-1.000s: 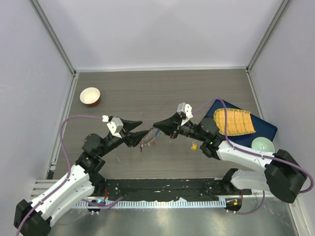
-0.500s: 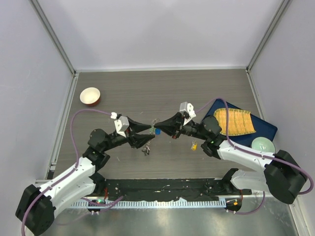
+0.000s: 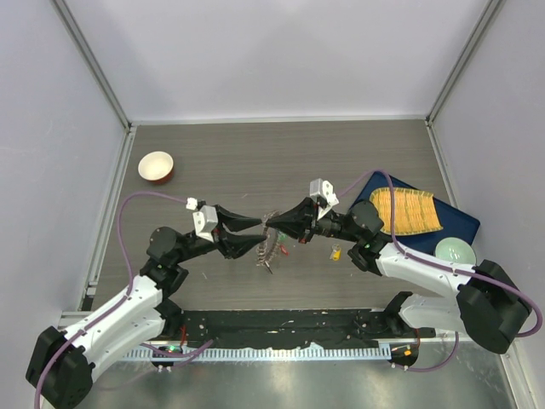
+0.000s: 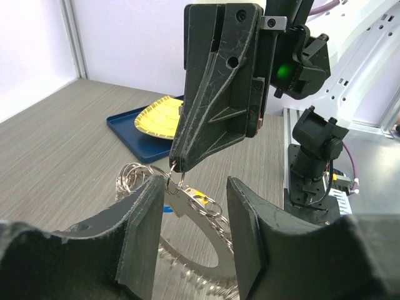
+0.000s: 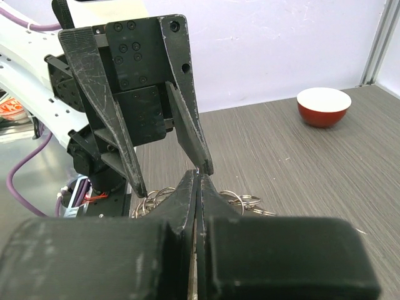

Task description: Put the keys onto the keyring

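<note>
The keyring (image 3: 267, 247), a flat toothed metal ring, hangs above the table between both arms. My right gripper (image 3: 271, 223) is shut on a small split ring (image 4: 174, 179) linked to the top of the keyring (image 4: 180, 201). My left gripper (image 3: 261, 232) faces it with jaws apart on either side of the keyring; whether they touch it I cannot make out. Several loose split rings (image 4: 131, 178) hang on the keyring. A yellow-tagged key (image 3: 335, 252) lies on the table under my right arm.
A red-and-white bowl (image 3: 156, 166) stands at the far left. A blue tray (image 3: 460, 226) at the right carries a yellow ribbed plate (image 3: 404, 211) and a pale green bowl (image 3: 455, 251). Grey walls enclose the table.
My left gripper has moved right until its tips meet my right gripper's, and its jaws have narrowed a little. The keyring now hangs lower and further right. My right arm has barely moved.
</note>
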{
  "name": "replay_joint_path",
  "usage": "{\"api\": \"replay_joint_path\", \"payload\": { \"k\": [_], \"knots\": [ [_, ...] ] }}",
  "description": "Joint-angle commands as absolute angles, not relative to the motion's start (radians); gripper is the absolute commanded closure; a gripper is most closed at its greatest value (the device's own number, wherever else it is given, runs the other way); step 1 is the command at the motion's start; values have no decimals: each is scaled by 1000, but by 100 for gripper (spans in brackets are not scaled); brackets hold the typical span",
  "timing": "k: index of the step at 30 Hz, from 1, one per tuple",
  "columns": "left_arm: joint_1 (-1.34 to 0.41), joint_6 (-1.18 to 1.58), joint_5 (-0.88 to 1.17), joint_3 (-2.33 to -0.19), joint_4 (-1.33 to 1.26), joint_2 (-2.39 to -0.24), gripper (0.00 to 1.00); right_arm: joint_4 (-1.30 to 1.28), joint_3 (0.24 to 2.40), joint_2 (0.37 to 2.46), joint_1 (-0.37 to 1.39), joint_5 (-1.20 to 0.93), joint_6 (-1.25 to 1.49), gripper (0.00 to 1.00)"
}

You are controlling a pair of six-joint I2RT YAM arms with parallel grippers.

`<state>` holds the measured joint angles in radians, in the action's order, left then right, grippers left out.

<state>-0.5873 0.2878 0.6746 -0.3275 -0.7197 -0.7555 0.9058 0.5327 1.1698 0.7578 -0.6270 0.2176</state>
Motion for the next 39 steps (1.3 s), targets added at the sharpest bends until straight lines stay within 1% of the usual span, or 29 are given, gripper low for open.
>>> {"api": "replay_joint_path", "payload": {
  "k": [1, 7, 14, 15, 18, 32, 34, 35, 36, 37, 39],
  "knots": [
    [-583, 279, 669, -342, -727, -744, 53, 1008, 568, 1164, 755, -650, 230, 99],
    [-583, 279, 664, -351, -703, -752, 62, 1008, 571, 1164, 755, -660, 232, 99],
    [-583, 288, 627, -348, -703, -749, 69, 1008, 572, 1161, 753, -673, 232, 99],
    [-583, 288, 626, -347, -703, -747, 72, 1008, 572, 1160, 753, -675, 233, 99],
    [-583, 301, 623, -341, -715, -750, 77, 1009, 572, 1157, 753, -678, 235, 99],
    [-583, 353, 655, -339, -776, -807, 78, 1040, 575, 1163, 752, -698, 256, 99],
    [-583, 354, 666, -344, -776, -810, 83, 1045, 574, 1167, 753, -701, 259, 99],
    [-583, 354, 670, -347, -772, -814, 88, 1048, 572, 1167, 752, -701, 261, 99],
    [-583, 356, 676, -347, -769, -816, 98, 1048, 575, 1167, 750, -700, 262, 99],
    [-583, 354, 681, -348, -765, -816, 100, 1048, 575, 1166, 752, -696, 262, 99],
    [-583, 354, 686, -350, -756, -815, 100, 1040, 572, 1164, 752, -687, 265, 99]
  ]
}}
